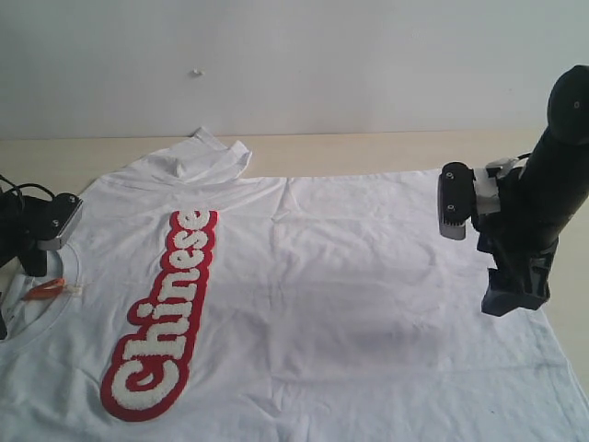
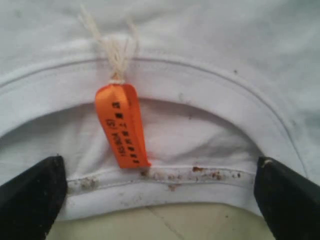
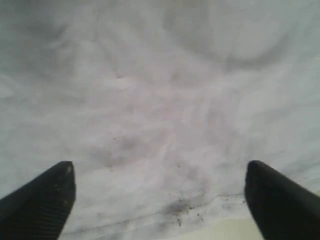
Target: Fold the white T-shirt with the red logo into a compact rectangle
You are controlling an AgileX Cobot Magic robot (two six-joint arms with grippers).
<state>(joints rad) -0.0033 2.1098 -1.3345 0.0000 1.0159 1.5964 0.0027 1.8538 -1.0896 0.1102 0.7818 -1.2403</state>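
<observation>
The white T-shirt (image 1: 350, 304) lies spread on the bench (image 1: 368, 152), red logo (image 1: 166, 322) up. The left gripper (image 2: 160, 167) gapes wide at the collar (image 2: 200, 95) (orange tag (image 2: 122, 125) just ahead), gripping nothing. The right gripper (image 3: 160, 172) is open and empty, seemingly above the hem (image 3: 200, 207).

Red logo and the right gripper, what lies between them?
Only bare, creased fabric of the white T-shirt lies between the red logo and the right gripper, as the exterior view shows.
</observation>
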